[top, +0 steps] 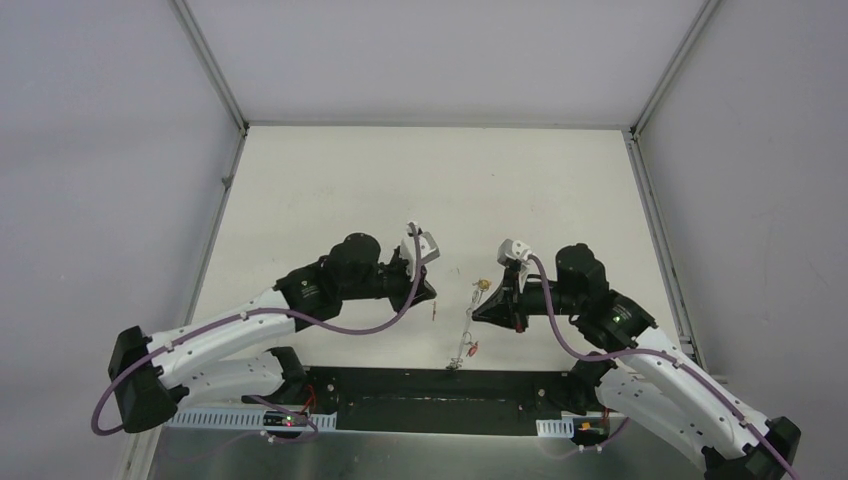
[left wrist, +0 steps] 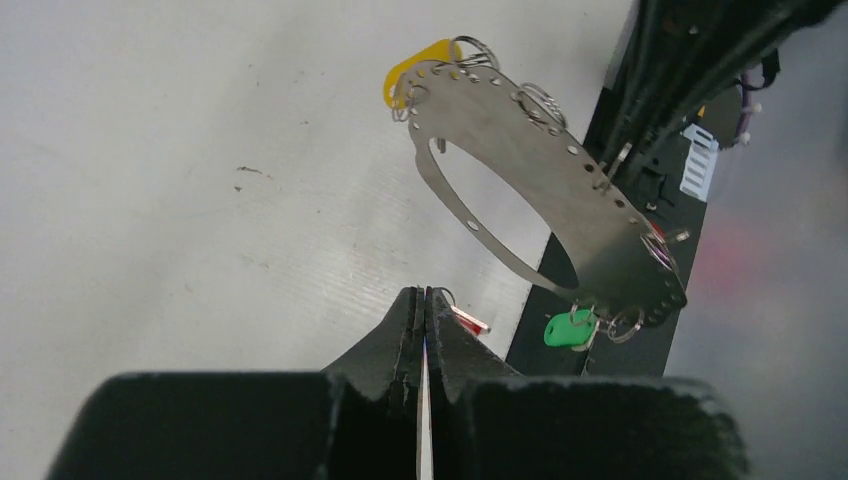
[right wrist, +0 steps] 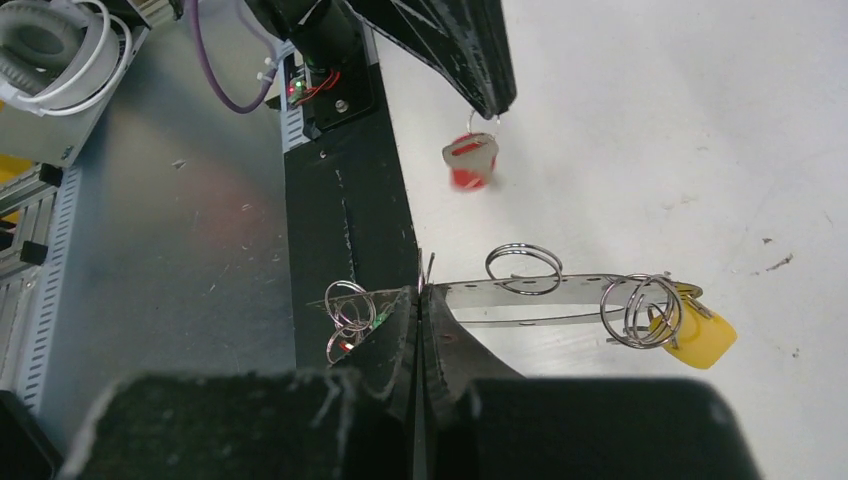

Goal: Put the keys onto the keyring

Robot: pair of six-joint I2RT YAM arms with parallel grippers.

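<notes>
The keyring [left wrist: 570, 190] is a wide flat metal hoop with small holes, hanging on edge between the arms [top: 467, 325]. Small split rings, a yellow-tagged key [left wrist: 412, 72] and a green-tagged key [left wrist: 568, 330] hang from it. My right gripper [right wrist: 420, 290] is shut on the hoop's band [right wrist: 560, 290], with the yellow tag [right wrist: 705, 340] at the band's far end. My left gripper [left wrist: 425, 293] is shut on the small loop of a red-tagged key [right wrist: 470, 162], held a short way left of the hoop [top: 432, 296]. Another red tag [top: 472, 349] shows low on the hoop.
A black base strip [top: 420, 385] runs along the table's near edge under the hoop. Grey enclosure walls stand left, right and behind. White headphones [right wrist: 50, 40] lie off the table beyond the metal ledge.
</notes>
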